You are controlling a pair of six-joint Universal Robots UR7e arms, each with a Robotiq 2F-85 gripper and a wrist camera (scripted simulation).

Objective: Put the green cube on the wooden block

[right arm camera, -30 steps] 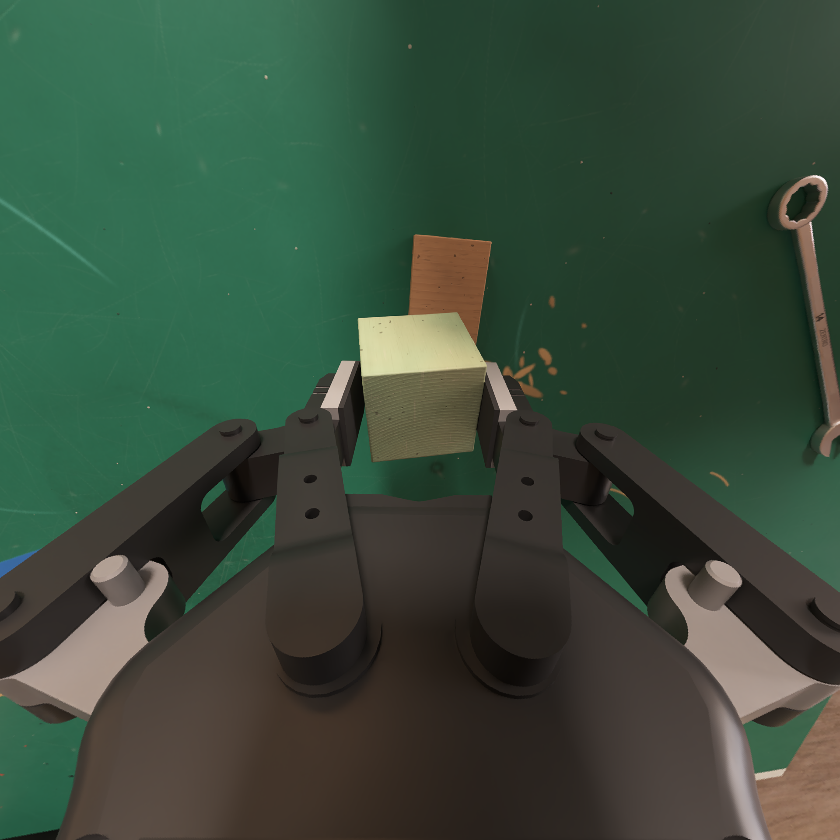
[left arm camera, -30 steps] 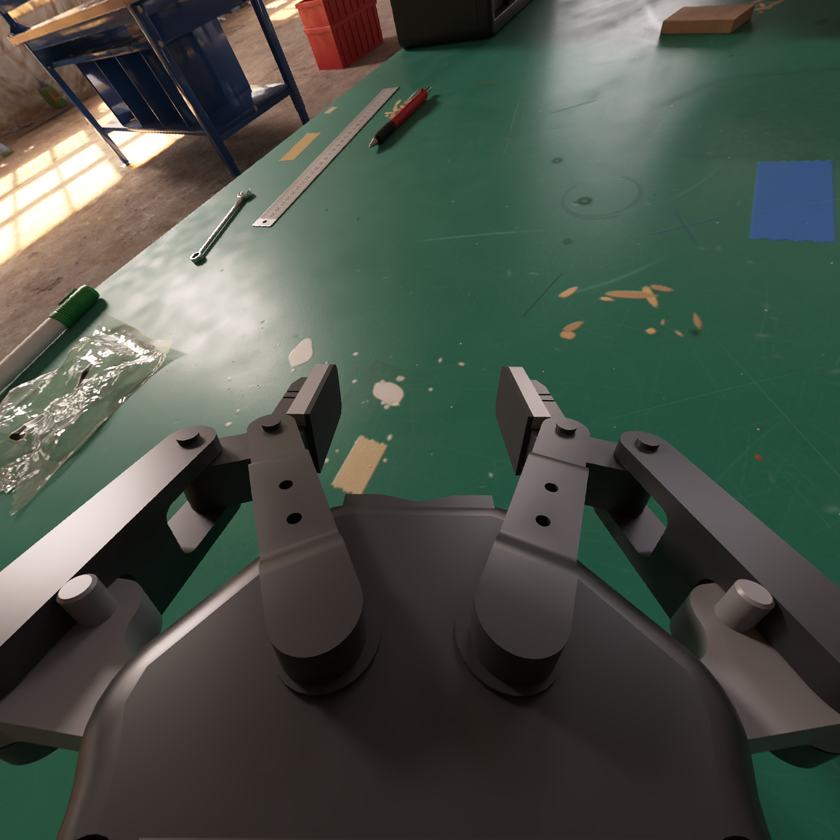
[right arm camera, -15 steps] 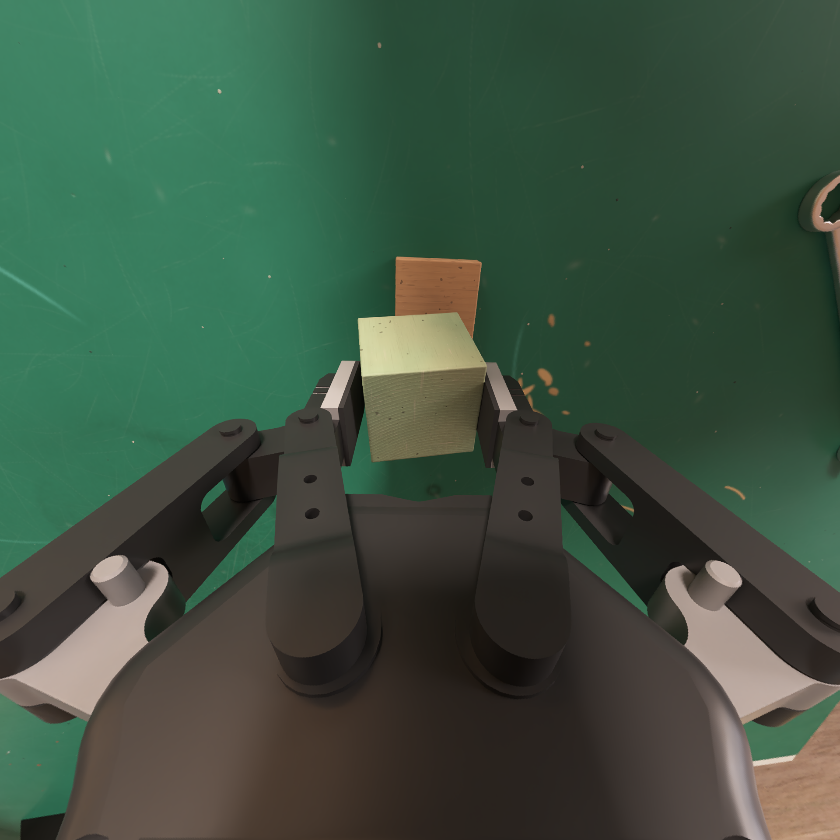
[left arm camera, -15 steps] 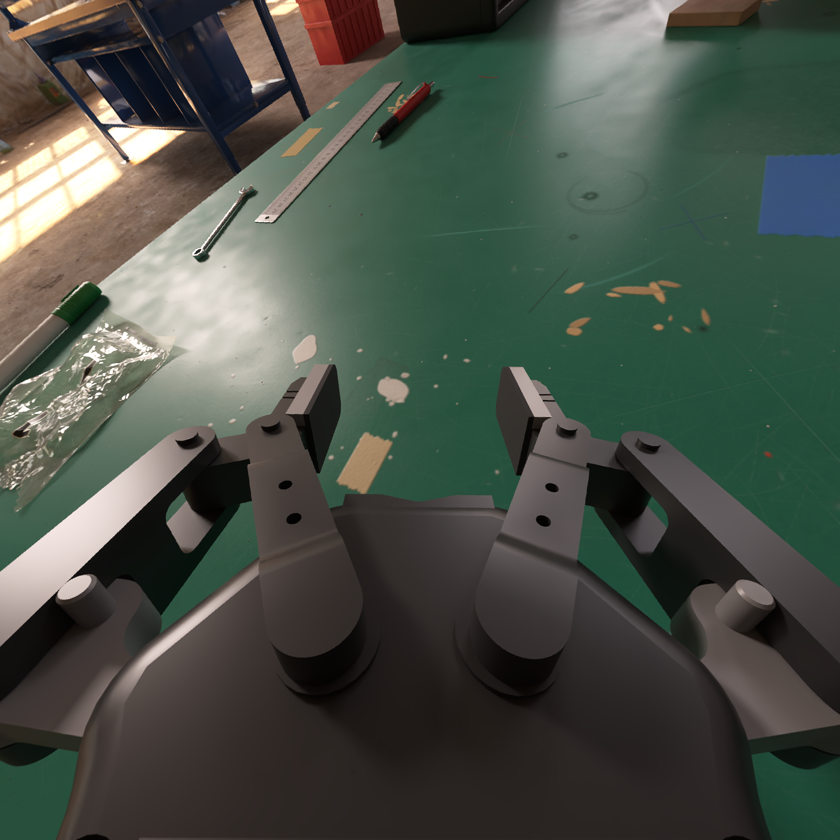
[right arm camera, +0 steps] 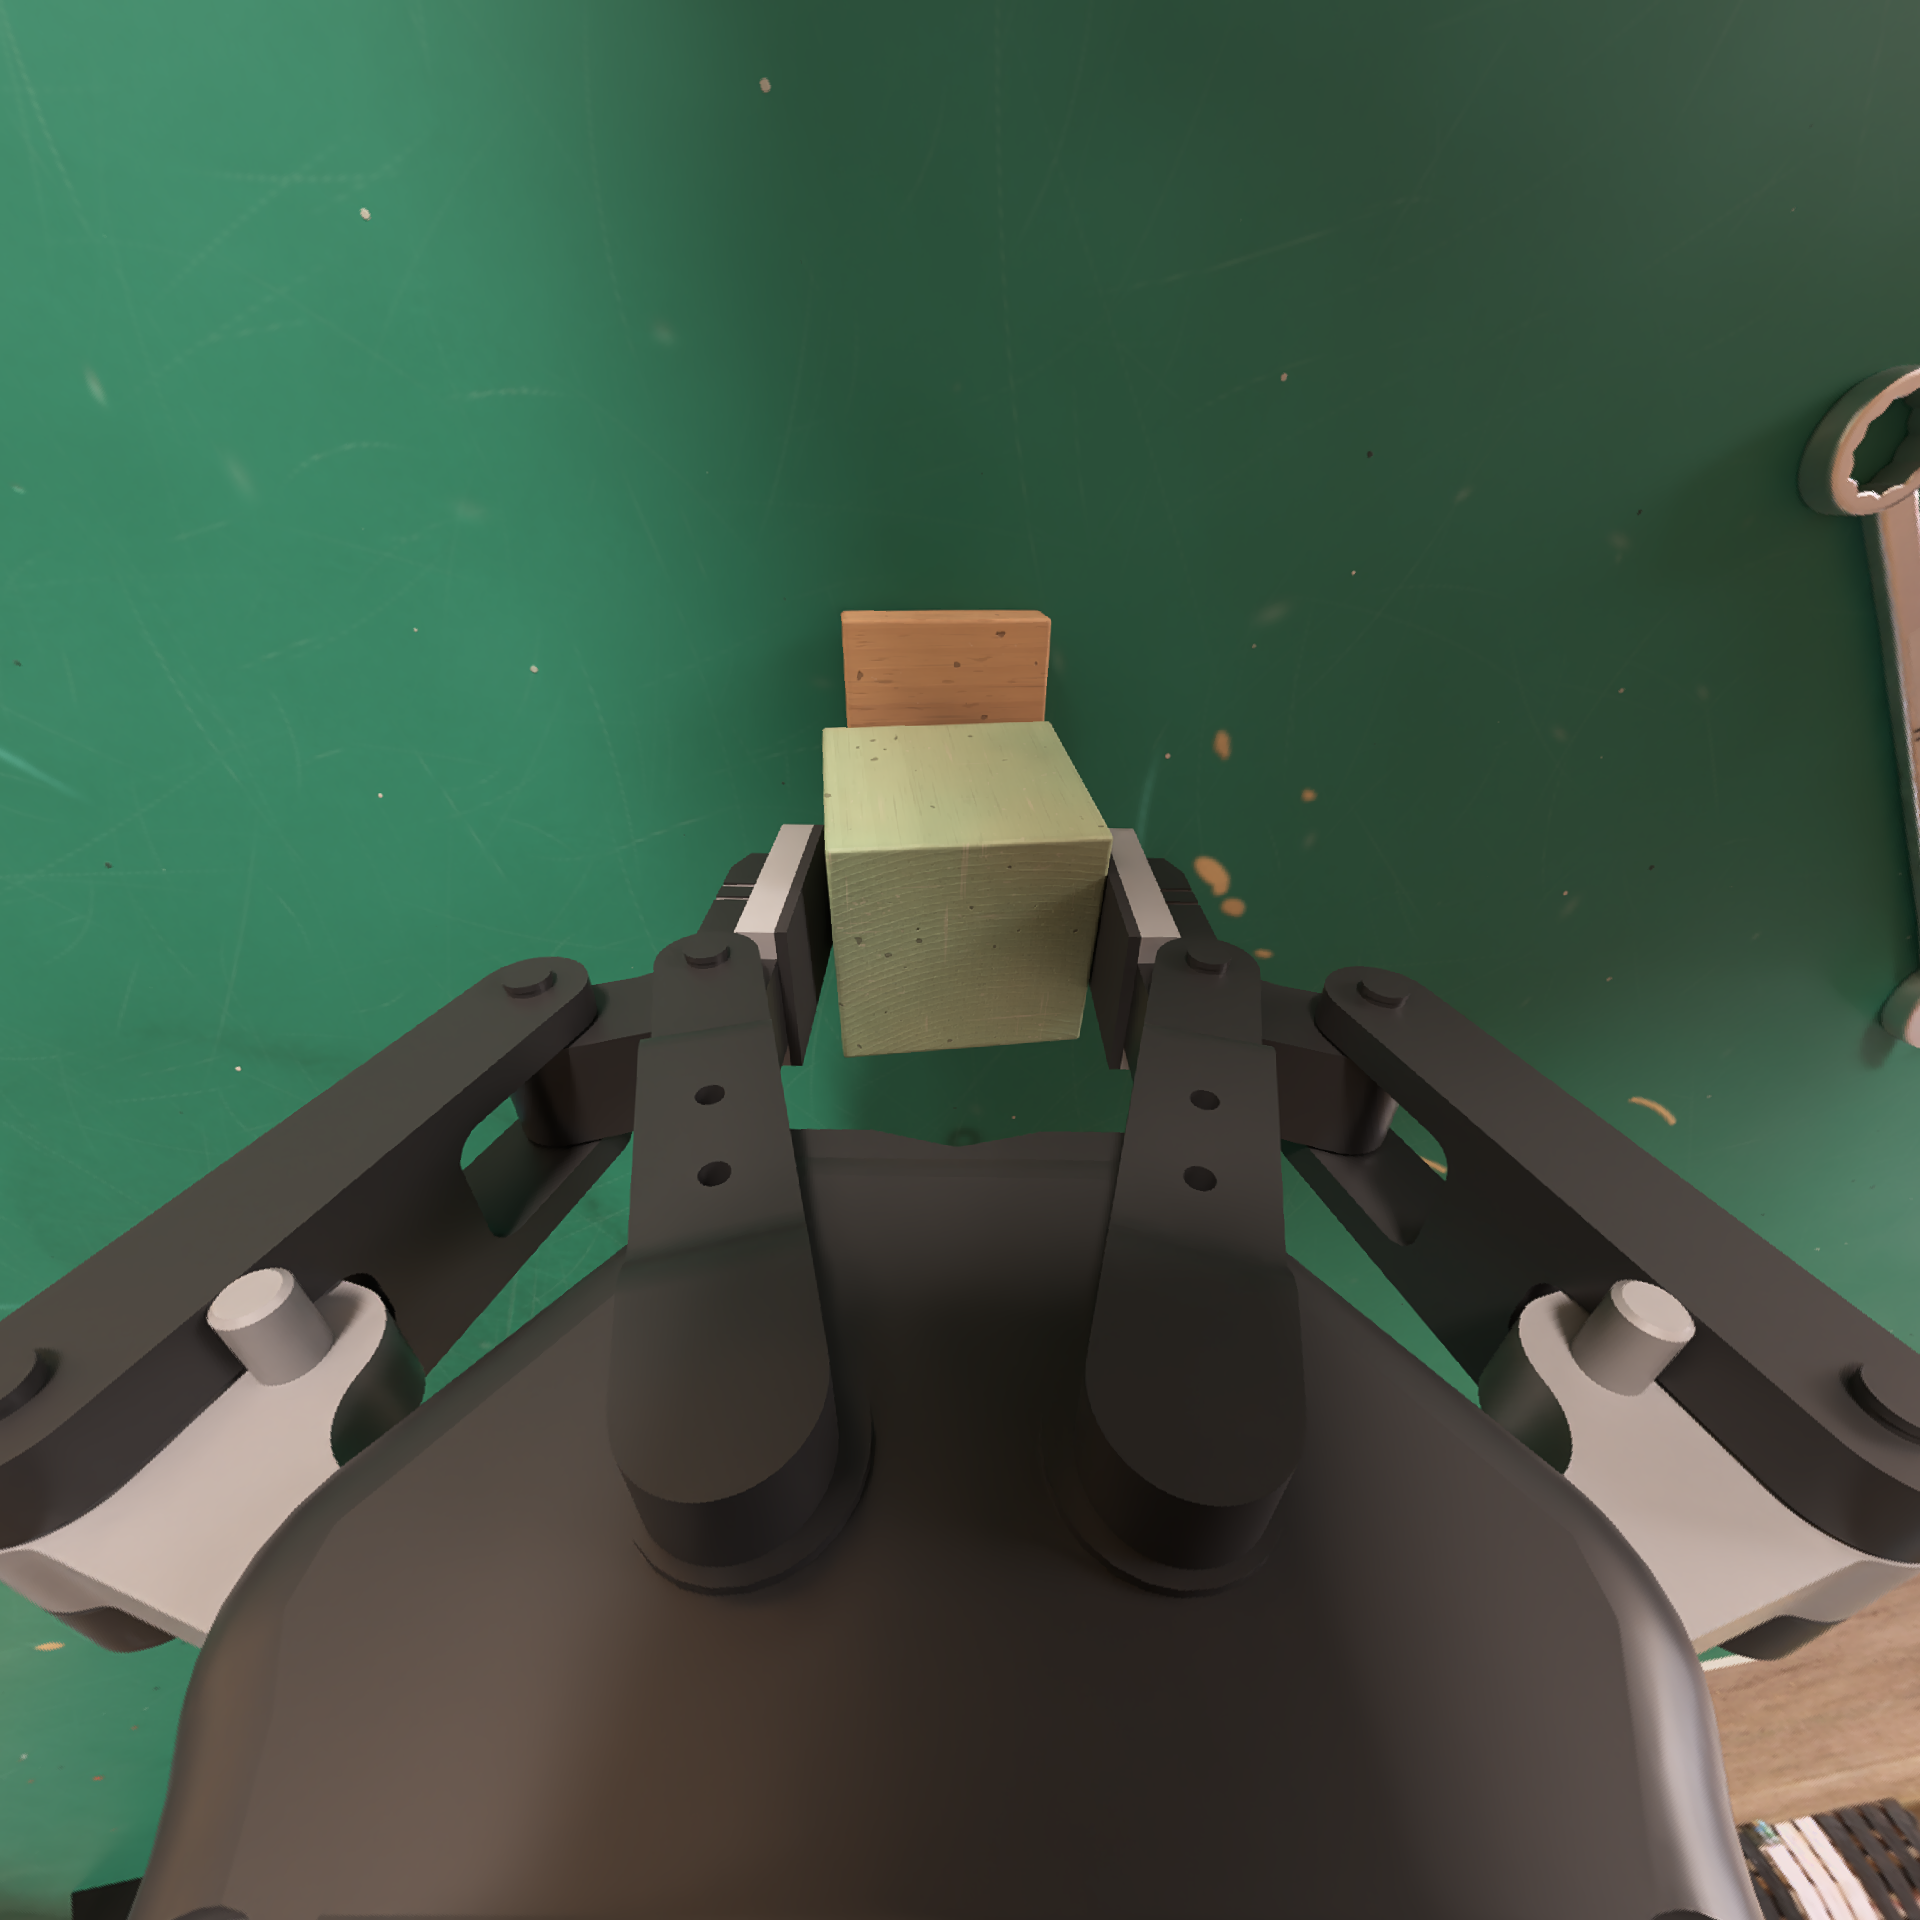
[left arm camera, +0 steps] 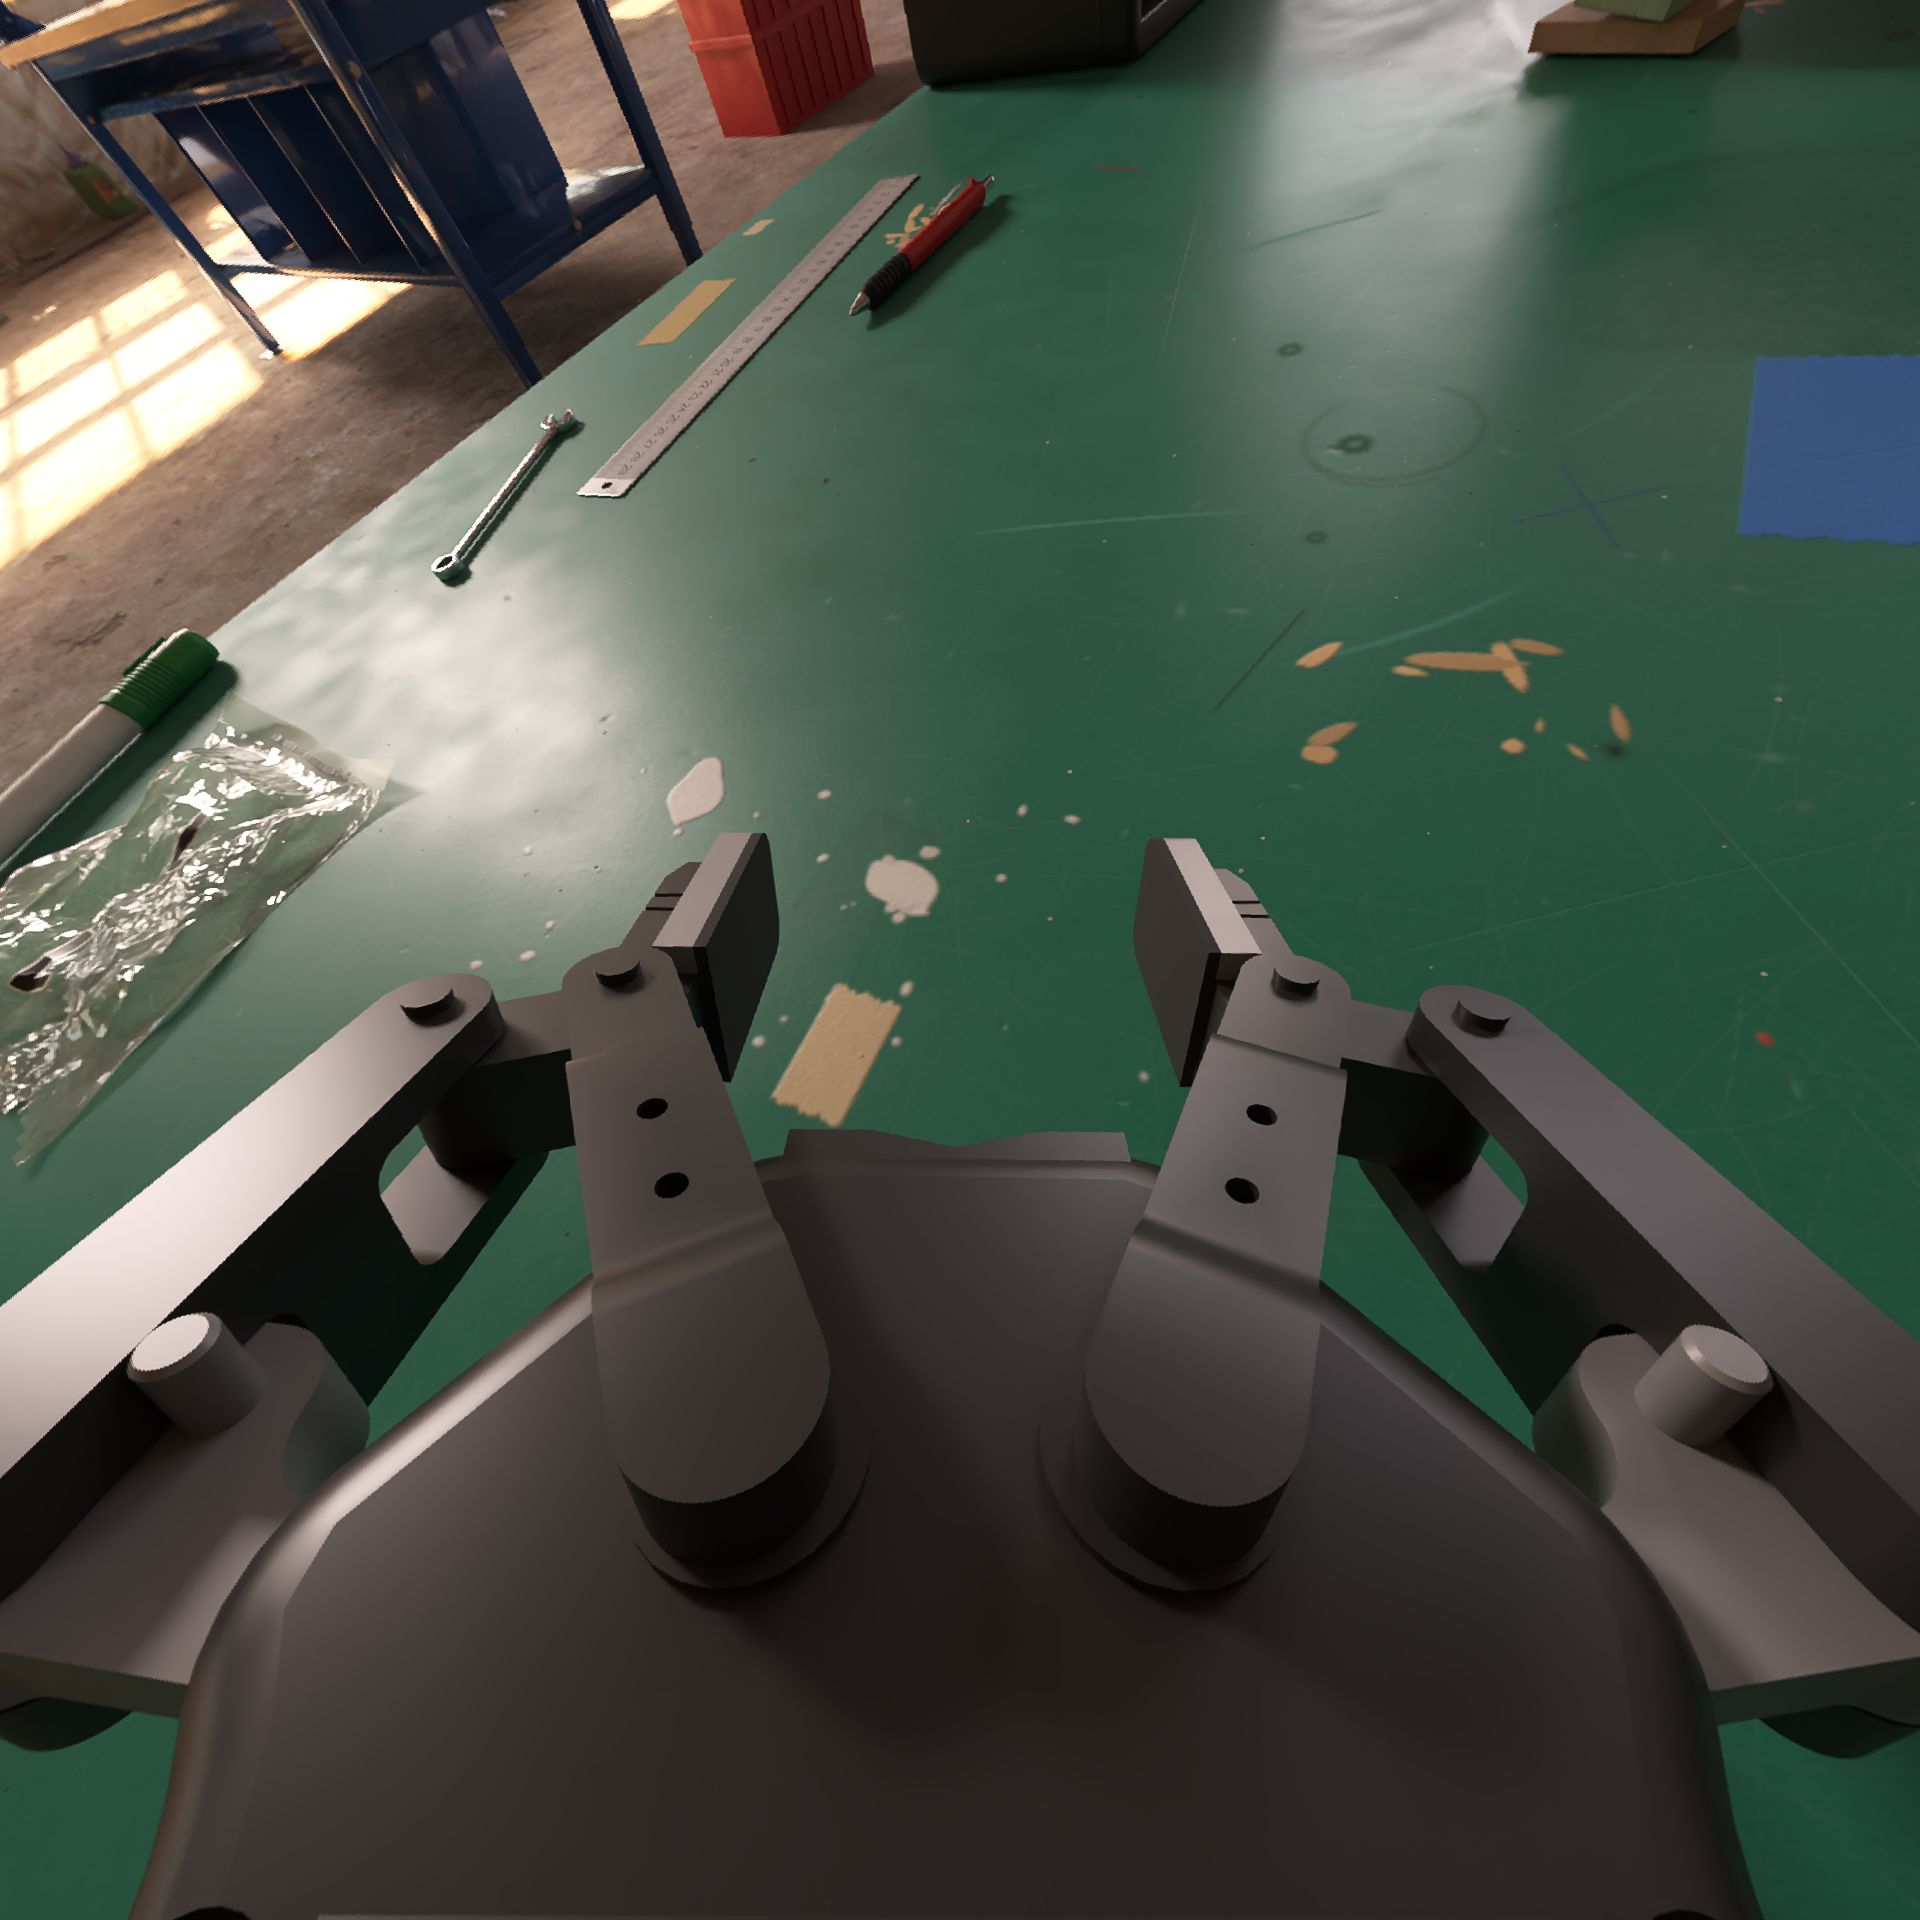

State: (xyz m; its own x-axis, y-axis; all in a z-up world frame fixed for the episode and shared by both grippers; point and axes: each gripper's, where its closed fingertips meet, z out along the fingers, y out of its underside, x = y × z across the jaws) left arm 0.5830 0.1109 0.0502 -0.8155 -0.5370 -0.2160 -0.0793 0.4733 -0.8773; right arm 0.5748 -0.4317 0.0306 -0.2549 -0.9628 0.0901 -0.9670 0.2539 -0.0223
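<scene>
My right gripper [right arm camera: 961,914] is shut on the pale green cube [right arm camera: 961,883] and holds it above the green table. The wooden block [right arm camera: 943,665] lies flat on the table just beyond the cube; the cube hides its near part. My left gripper [left arm camera: 956,935] is open and empty above the table. In the left wrist view the wooden block [left arm camera: 1621,29] shows at the far top right edge, with a bit of the green cube [left arm camera: 1621,6] over it.
In the left wrist view a ruler [left arm camera: 748,332], a red pen [left arm camera: 920,244], a small wrench [left arm camera: 504,494], a plastic bag [left arm camera: 156,883] and a green-capped marker [left arm camera: 94,727] lie along the table's left edge. A blue patch [left arm camera: 1834,457] is at right. A large wrench [right arm camera: 1886,665] lies right of the cube.
My right gripper with the cube has moved toward the wooden block, which now shows less and sits more centred behind the cube. The left gripper has shifted slightly and stays open.
</scene>
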